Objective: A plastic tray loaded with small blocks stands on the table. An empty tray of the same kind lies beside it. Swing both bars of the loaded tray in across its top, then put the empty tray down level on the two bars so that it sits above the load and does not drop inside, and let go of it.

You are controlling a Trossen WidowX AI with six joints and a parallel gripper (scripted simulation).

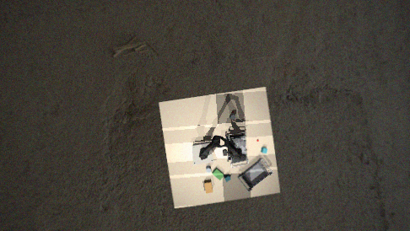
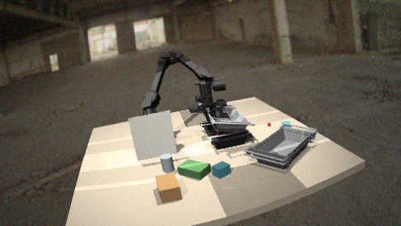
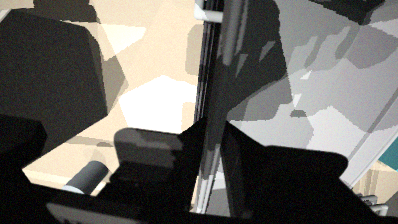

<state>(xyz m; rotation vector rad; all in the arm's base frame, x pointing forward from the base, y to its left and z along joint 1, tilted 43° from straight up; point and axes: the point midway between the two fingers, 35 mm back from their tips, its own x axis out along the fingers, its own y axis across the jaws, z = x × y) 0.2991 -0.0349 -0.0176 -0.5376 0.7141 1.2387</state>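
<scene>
My gripper (image 2: 213, 115) (image 3: 213, 122) is shut on one side wall of the grey empty tray (image 2: 232, 120) (image 3: 320, 75). That tray hangs close above the dark loaded tray (image 2: 231, 143) and looks somewhat tilted. Whether the two touch I cannot tell. A little red shows between them at the left. Pale wire shows near the loaded tray's top edge, but the held tray and my gripper hide most of its bars and load. In the top view the arm covers much of both trays.
Another grey tray (image 1: 256, 174) (image 2: 285, 147) stands at the right. A green block (image 1: 218, 174) (image 2: 194, 169), teal block (image 1: 227, 178) (image 2: 221, 169), orange block (image 1: 208, 186) (image 2: 168, 187) and grey cylinder (image 2: 167, 163) stand in front. A pale upright panel (image 2: 153, 136) stands before the arm's base.
</scene>
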